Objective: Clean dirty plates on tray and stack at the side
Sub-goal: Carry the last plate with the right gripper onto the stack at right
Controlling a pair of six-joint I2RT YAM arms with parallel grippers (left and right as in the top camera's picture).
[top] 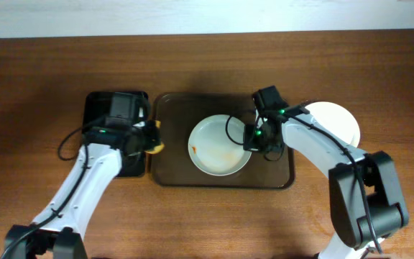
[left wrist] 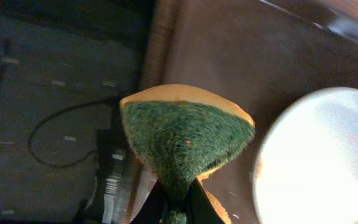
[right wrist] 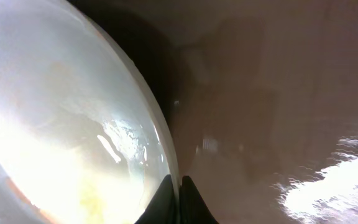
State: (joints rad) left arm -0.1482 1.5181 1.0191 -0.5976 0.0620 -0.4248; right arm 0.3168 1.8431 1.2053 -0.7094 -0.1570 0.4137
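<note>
A white plate (top: 218, 145) with orange-red streaks on its left side sits in the brown tray (top: 167, 173). My right gripper (top: 251, 137) is shut on that plate's right rim; the right wrist view shows the rim (right wrist: 160, 143) pinched between the fingers (right wrist: 178, 186). My left gripper (top: 149, 137) is shut on a yellow and green sponge (left wrist: 188, 134), held over the tray's left edge (left wrist: 160, 50), apart from the plate (left wrist: 322, 162). A second white plate (top: 336, 122) lies on the table right of the tray.
A narrower black tray (top: 99, 108) lies left of the brown tray, under my left arm. Cables trail over it (left wrist: 48, 134). The wooden table (top: 207, 216) surrounds both trays.
</note>
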